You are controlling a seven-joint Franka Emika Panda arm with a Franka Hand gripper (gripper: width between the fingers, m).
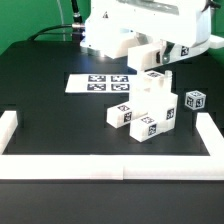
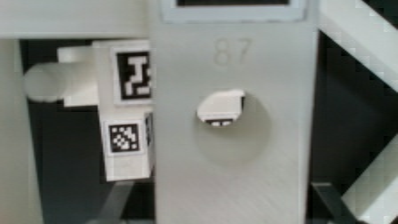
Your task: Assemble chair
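My gripper [image 1: 168,50] hangs under the white arm at the back right. It is shut on a flat white chair slab [image 1: 147,56] and holds it above the table. In the wrist view the slab [image 2: 222,60] fills the middle, with a tagged block below showing through a round hole in its face. The dark fingers [image 2: 128,195] press its two long edges, and the gripper [image 2: 235,208] straddles it. Below it stands a cluster of tagged white chair blocks [image 1: 145,112], seen beside the slab in the wrist view [image 2: 121,95]. A small tagged block [image 1: 196,100] lies alone at the right.
The marker board [image 1: 100,84] lies flat on the black table left of the blocks. A low white border wall [image 1: 110,165] runs along the front and both sides. Black cables hang at the back.
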